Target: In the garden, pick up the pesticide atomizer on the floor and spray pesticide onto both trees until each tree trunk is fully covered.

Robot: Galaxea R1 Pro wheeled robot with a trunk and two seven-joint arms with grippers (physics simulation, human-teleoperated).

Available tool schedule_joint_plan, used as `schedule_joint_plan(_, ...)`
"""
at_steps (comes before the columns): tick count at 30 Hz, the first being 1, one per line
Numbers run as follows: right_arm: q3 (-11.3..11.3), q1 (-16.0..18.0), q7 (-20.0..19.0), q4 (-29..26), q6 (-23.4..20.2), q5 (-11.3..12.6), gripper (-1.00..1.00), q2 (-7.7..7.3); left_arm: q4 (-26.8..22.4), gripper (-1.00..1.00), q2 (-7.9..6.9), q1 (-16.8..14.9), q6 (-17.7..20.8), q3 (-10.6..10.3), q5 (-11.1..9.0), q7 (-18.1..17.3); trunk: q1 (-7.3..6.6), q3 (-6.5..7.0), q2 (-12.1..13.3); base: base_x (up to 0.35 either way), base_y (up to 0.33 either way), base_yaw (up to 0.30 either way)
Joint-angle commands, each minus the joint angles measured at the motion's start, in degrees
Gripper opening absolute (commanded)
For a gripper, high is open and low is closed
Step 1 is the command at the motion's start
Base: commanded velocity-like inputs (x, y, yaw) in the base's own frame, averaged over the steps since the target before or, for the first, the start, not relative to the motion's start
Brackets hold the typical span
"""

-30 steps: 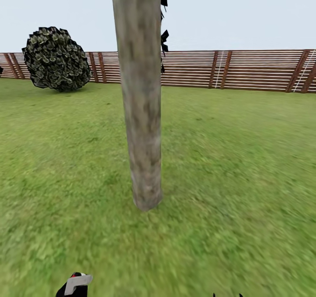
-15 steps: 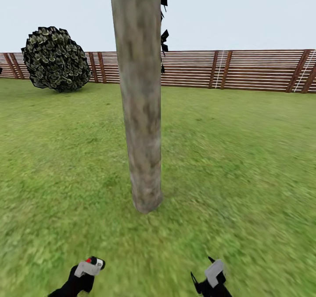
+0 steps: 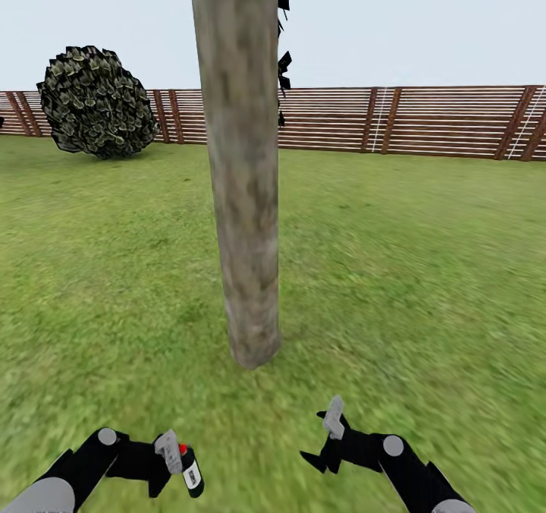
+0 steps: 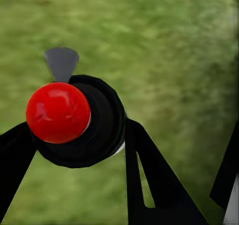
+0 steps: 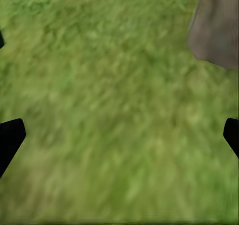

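Tree trunk (image 3: pixel 243 164): a thick grey-brown trunk stands in the middle of the head picture. It goes from the top edge down to the grass. A bit of it also shows in the upper right of the right wrist picture (image 5: pixel 218 28).

Lawn (image 3: pixel 425 270): green grass covers the ground all around the trunk.

Fence (image 3: pixel 425 121): a brown fence made of long flat slats runs across the back of the lawn.

Bush (image 3: pixel 95 102): a round dark leafy bush sits at the upper left, in front of the fence.

Left gripper (image 3: pixel 165 460): at the lower left of the head picture. Its fingers are closed around the pesticide atomizer.

Pesticide atomizer (image 3: pixel 188 469): a small dark bottle with a red top and a white mark. It is held at the lower left, below and to the left of the foot of the trunk. In the left wrist picture you see its red cap (image 4: pixel 58 112) from above, with a grey nozzle sticking out, and black fingers (image 4: pixel 149 180) beside it.

Right gripper (image 3: pixel 322 437): at the lower right of the head picture. Its fingers are spread apart with nothing between them. In the right wrist picture, black tips sit at both side edges with grass between.
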State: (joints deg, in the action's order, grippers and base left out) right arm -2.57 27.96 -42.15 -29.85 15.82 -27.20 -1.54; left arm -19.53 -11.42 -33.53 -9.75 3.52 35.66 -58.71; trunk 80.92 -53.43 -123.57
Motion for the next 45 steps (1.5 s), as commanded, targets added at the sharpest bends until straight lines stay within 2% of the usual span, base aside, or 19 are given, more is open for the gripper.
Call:
schedule_joint_plan(1,-0.14,0.26,-0.29,-0.1,-0.55,-0.49,1.0,0.02,-0.04,-1.0,0.16,-0.09,-0.49,0.35,0.88,-0.44,-0.01,-0.05,-0.02,0.0,0.0,0.0)
schedule_joint_plan(2,-0.14,0.32,-0.39,-0.11,-0.77,-0.49,1.0,0.03,-0.05,-1.0,0.21,-0.1,-0.47,0.27,1.1,-0.5,-0.01,-0.05,-0.02,0.0,0.0,0.0)
schedule_joint_plan(5,-1.47,0.42,-0.85,-0.26,-1.17,-0.48,1.0,0.16,-0.15,-1.0,0.74,-0.16,-0.3,-0.69,4.05,-0.6,-0.01,-0.05,-0.02,0.0,0.0,0.0)
schedule_joint_plan(9,-7.58,0.49,-1.13,-2.83,-1.73,-0.29,1.0,0.28,-2.37,-1.0,1.07,-0.21,1.87,-1.03,6.63,-0.61,-0.01,-0.05,-0.02,0.0,0.0,0.0)
schedule_joint_plan(10,-9.01,0.5,-1.19,-3.5,-2.11,-0.24,-1.0,0.29,-3.11,-1.0,1.13,-0.21,2.73,-1.07,6.88,-0.65,-0.01,-0.05,-0.02,0.0,0.0,0.0)
schedule_joint_plan(12,-10.76,0.51,-1.56,-4.31,-2.9,-0.18,-1.0,0.3,-4.18,-1.0,1.49,-0.21,4.03,-1.13,7.14,-0.72,-0.01,-0.05,-0.02,0.0,0.0,0.0)
schedule_joint_plan(16,-11.81,0.52,-2.6,-5.01,-3.49,-0.17,-1.0,0.99,-5.12,-1.0,3.04,-0.22,4.84,-1.63,7.4,-0.78,-0.01,-0.05,-0.02,0.0,0.0,0.0)
schedule_joint_plan(17,-11.91,0.54,-2.77,-5.07,-3.55,-0.22,-1.0,1.48,-5.26,-1.0,3.59,-0.22,4.92,-2.56,7.44,-0.79,-0.01,-0.05,-0.02,0.0,0.0,0.0)
schedule_joint_plan(18,-12.04,0.6,-2.94,-5.18,-3.67,-0.35,-1.0,3.17,-6.1,-1.0,4.49,-0.24,4.99,-4.85,7.42,-0.79,-0.01,-0.05,-0.02,0.0,0.0,0.0)
schedule_joint_plan(21,-12.09,0.6,-3.0,-5.21,-3.68,-0.39,-1.0,4.29,-6.49,-1.0,5.72,-0.22,5.0,-5.39,7.47,-0.79,-0.01,-0.05,-0.02,0.0,0.0,0.0)
schedule_joint_plan(30,-12.11,1.27,-3.03,-6.17,-3.69,-0.4,-1.0,5.14,-6.74,-1.0,8.56,-0.53,5.0,-6.71,7.57,-0.74,-0.01,-0.05,-0.02,0.0,0.0,0.0)
schedule_joint_plan(37,-12.23,1.39,-3.03,-6.27,-3.69,-0.32,-1.0,5.85,-7.22,-1.0,9.85,-1.4,5.07,-6.85,7.65,-0.71,-0.01,-0.05,-0.02,0.0,0.0,0.0)
schedule_joint_plan(45,-12.28,1.4,-3.03,-6.28,-3.62,-0.31,-1.0,6.7,-8.35,-1.0,10.1,-1.45,5.09,-6.85,7.54,-0.63,-0.01,-0.05,-0.02,0.0,0.0,0.0)
